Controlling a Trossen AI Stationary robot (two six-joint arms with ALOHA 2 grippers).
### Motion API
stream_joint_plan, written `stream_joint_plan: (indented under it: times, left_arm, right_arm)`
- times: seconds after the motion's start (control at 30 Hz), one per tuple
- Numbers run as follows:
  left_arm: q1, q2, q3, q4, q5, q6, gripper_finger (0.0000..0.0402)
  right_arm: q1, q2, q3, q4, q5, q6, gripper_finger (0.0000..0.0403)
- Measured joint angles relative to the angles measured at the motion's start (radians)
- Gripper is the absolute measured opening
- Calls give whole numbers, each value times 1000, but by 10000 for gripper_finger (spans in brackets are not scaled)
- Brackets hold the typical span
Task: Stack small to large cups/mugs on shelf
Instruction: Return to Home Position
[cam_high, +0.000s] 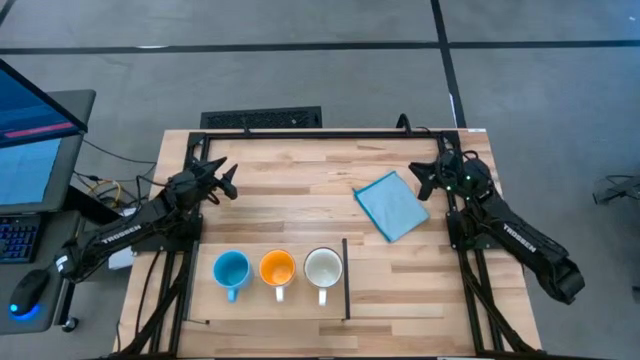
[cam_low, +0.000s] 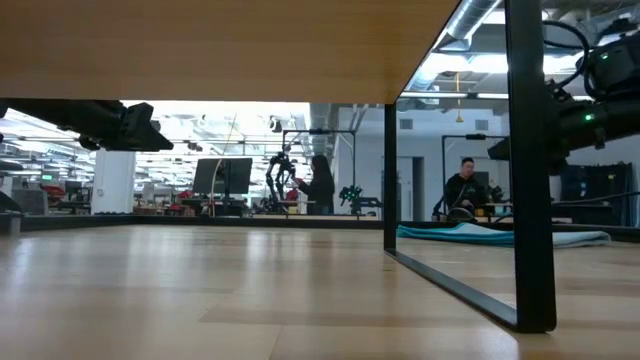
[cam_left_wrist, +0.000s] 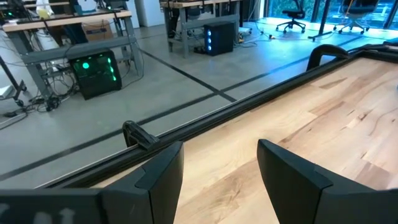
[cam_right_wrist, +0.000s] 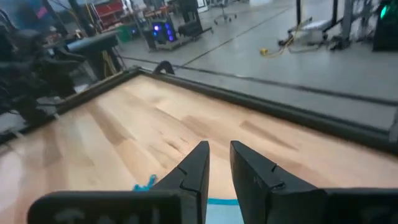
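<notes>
High view: three glazed, round-mouthed mugs are seen standing upright in a straight row on the shelf (cam_high: 262, 306), a patch of pale, grained wood bounded by a thin black L-shaped strip (cam_high: 346, 280). The blue mug (cam_high: 231, 270) is placed at the left end, the orange mug (cam_high: 277, 268) in the middle and the white mug (cam_high: 322, 267) at the right end, just beside the strip's upright leg. The mugs are set close together but apart, and each small loop handle is turned toward the near edge of the table (cam_high: 300, 160). A flat, square, light-blue cloth (cam_high: 392, 205) is laid askew on the bare wood beyond the strip, toward the right arm. The left gripper (cam_high: 225, 183) is held over the far left part of the table, well apart from the mugs. In the left wrist view its dark, wedge-shaped fingers (cam_left_wrist: 158, 180) are shown about half open with nothing between them. The right gripper (cam_high: 422, 180) is held over the far right part of the table, just beside the cloth's far corner. In the right wrist view its fingers (cam_right_wrist: 193, 168) are shown drawn almost together, with only a narrow slit left, and nothing is pinched. In the low view a smooth wooden board is seen overhead on slim black posts (cam_low: 530, 160), and the cloth is seen lying limp and rumpled on the tabletop.
</notes>
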Motion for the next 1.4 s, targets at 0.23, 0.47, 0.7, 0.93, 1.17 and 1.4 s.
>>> stream_joint_plan:
  times: [0.23, 0.47, 0.7, 0.93, 1.17, 1.4]
  left_arm:
    - [0, 0, 0, 0, 0, -5, 197]
    - [0, 0, 0, 0, -1, -9, 197]
    - [-2, -26, -1, 1, -1, -6, 197]
    - [-2, -134, -1, 2, -2, -5, 197]
    - [-2, -228, -2, 2, -2, -6, 197]
    - [-2, -238, -2, 3, -4, -5, 197]
  right_arm:
    - [0, -1, 0, 178, -99, 3, 86]
    - [0, -33, 0, 240, -102, -2, 86]
    - [0, -38, 0, 168, -102, 40, 86]
    - [-2, -38, 0, 173, -99, 17, 86]
    - [-2, -38, -1, 173, -99, -2, 86]
    - [-2, -38, -1, 173, -99, -2, 86]
